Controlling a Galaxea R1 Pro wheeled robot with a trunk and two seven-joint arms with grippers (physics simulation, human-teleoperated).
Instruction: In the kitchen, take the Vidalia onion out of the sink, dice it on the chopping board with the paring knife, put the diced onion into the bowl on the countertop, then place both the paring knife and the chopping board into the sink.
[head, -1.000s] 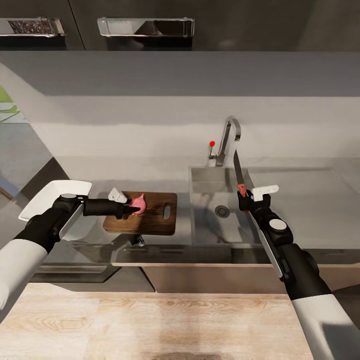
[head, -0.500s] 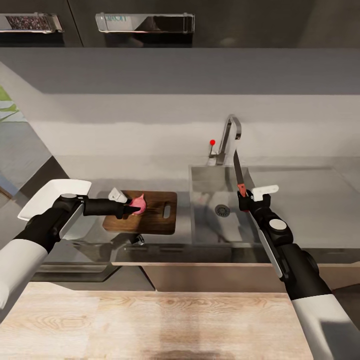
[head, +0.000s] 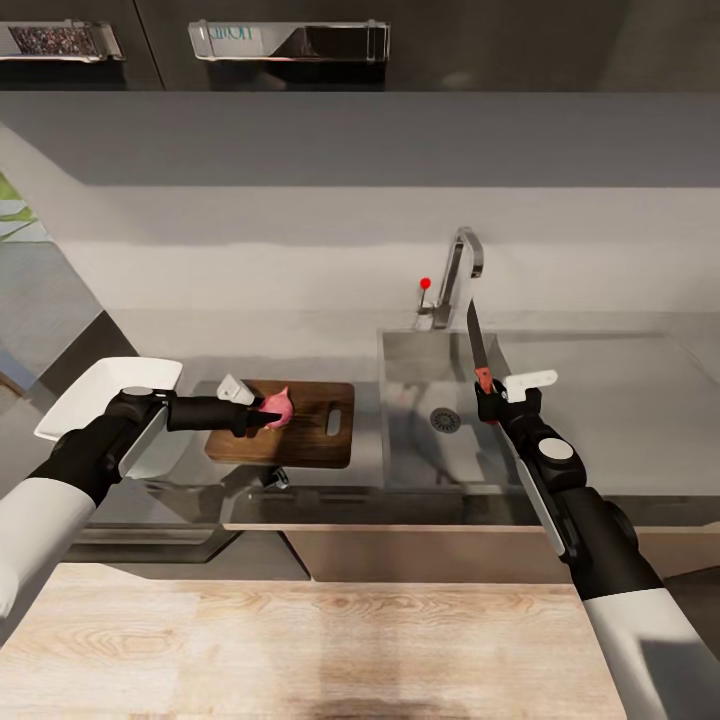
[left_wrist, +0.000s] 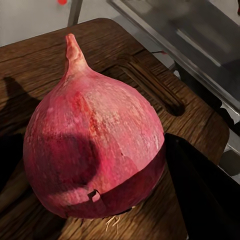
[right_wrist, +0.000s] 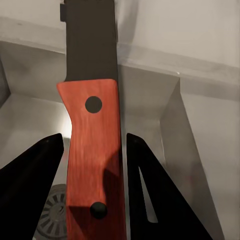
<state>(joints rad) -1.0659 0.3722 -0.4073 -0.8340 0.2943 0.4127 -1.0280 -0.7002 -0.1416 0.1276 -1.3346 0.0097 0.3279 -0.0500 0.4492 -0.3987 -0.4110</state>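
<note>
item: vidalia onion (head: 277, 405), whole, on chopping board (head: 310, 440), held by my left tool (head: 262, 419). paring knife (head: 478, 351) gripped in right tool (head: 487, 404) above sink (head: 410, 357). nothing moved since a second ago; dicing not begun.

Kitchen backdrop, seen from the head view.

Pale, plain wall (head: 300, 240) behind the worktop, darker grey band across its upper part. Above: dark wall cabinets (head: 420, 40) with long chrome bar handles (head: 288, 42) (reflections on the metal, unreadable). Nearest the camera, a light wood-grain surface (head: 300, 640) with one dark smudge at mid-edge. Far left, a glimpse of green and white (head: 12, 210), too small to identify. Light even, soft shadows.
</note>
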